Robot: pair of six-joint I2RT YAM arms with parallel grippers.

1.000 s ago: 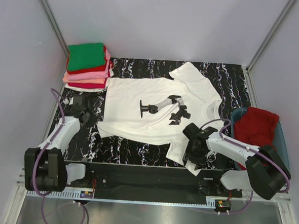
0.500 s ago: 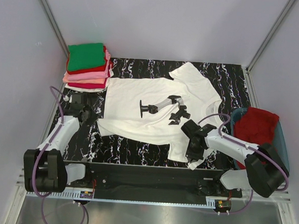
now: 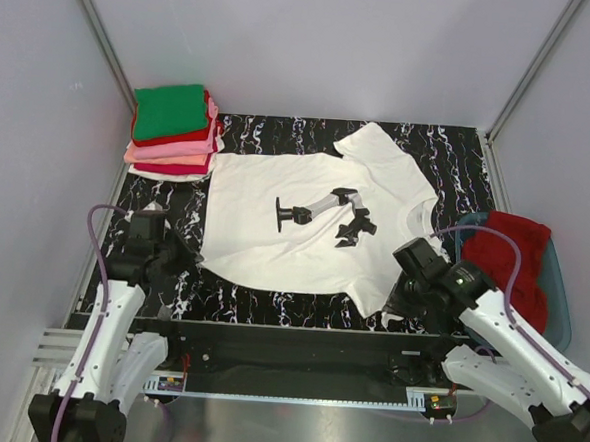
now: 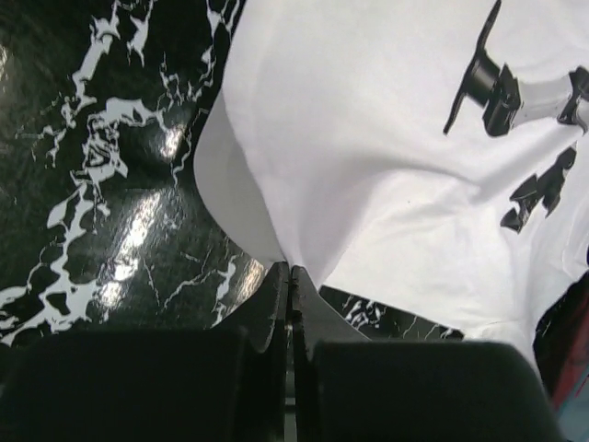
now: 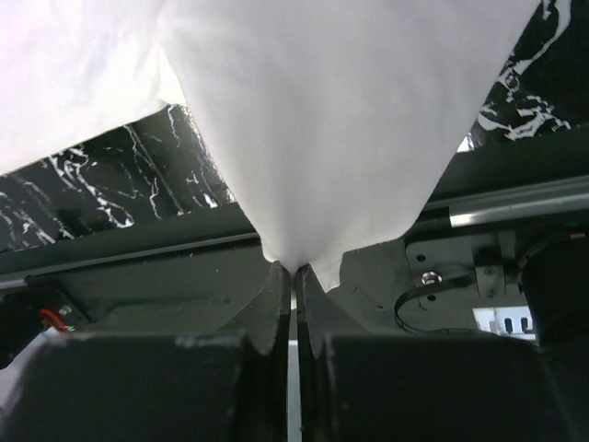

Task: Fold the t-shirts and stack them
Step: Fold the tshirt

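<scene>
A white t-shirt (image 3: 305, 217) with a black chest print lies spread on the black marbled table (image 3: 449, 155), its near edge lifted. My left gripper (image 3: 189, 255) is shut on the shirt's near left hem corner (image 4: 276, 249). My right gripper (image 3: 394, 305) is shut on the near right sleeve (image 5: 313, 166), which hangs taut above the table's front rail. A pile of folded t-shirts (image 3: 172, 131), green on top over red and pink, sits at the back left. A red t-shirt (image 3: 508, 256) lies crumpled in the blue tub (image 3: 563, 298) at the right.
Grey walls close in the table on three sides. The black front rail (image 3: 287, 346) with cables runs between the arm bases. The folded pile stands close to the left wall; the tub sits against the right wall.
My right gripper has closed on the sleeve. Both arms have pulled back and up, lifting the shirt's near edge; the shirt has drawn in from its near side.
</scene>
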